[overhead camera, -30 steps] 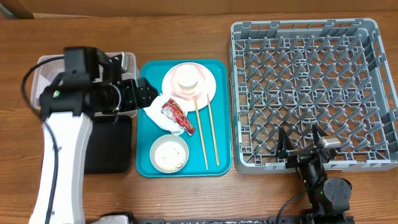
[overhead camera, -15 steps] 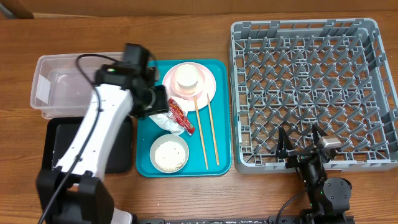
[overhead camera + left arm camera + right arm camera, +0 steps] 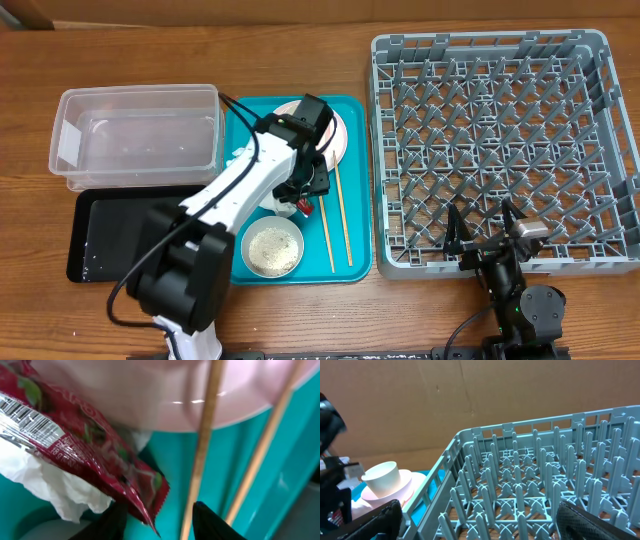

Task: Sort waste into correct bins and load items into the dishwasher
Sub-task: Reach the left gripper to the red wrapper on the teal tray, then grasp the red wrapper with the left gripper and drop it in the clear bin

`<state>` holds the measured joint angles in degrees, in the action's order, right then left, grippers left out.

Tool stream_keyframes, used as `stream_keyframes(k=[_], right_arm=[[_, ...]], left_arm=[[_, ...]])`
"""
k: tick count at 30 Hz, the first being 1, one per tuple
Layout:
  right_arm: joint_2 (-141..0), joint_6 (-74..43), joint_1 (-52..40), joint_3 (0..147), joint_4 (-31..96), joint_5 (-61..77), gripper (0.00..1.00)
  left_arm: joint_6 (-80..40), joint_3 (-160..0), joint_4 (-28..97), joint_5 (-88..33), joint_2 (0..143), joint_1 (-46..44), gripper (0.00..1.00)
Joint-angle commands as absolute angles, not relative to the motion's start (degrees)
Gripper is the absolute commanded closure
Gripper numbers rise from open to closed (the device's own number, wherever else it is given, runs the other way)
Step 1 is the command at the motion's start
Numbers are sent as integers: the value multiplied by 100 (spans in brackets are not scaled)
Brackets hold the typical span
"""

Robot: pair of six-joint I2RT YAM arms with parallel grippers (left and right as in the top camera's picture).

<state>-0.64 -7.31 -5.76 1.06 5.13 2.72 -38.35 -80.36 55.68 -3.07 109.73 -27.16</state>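
Red snack wrapper (image 3: 85, 445) lies on the crumpled white paper napkin (image 3: 65, 490) in the teal serving tray (image 3: 170, 460), beside the pale pink round plate (image 3: 150, 395). A barcode (image 3: 25, 415) shows on it, but no brand is legible. The left claw (image 3: 160, 520) straddles the wrapper's corner, half-closed, and I cannot tell if it grips. The right claw (image 3: 477, 517) gapes wide by the grey plastic dish rack (image 3: 520, 475).

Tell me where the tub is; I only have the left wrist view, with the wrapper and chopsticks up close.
Observer: The tub lies off the left side of the teal tray, toward the back of the table.
Operator: And the black tray?
Observer: The black tray lies directly in front of the tub.
Operator: Is the right arm anywhere near me?
Observer: No; the right gripper hangs open at the front edge of the rack.
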Motion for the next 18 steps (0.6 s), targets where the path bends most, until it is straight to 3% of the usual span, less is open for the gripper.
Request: stream_keyframes(k=[1, 13, 15, 18], right_arm=[[-16, -744, -576, 47, 464, 268, 0], [-16, -744, -576, 47, 464, 268, 0], [-16, -744, -576, 47, 464, 268, 0], [-16, -744, -576, 47, 464, 268, 0]], left_arm=[[-4139, -8138, 5544, -62, 11135, -2703, 59], [-4130, -8138, 5561, -62, 11528, -2777, 69], [-4117, -8138, 5557, -62, 11528, -2777, 76], [-4112, -8149, 5570, -67, 11526, -2777, 94]])
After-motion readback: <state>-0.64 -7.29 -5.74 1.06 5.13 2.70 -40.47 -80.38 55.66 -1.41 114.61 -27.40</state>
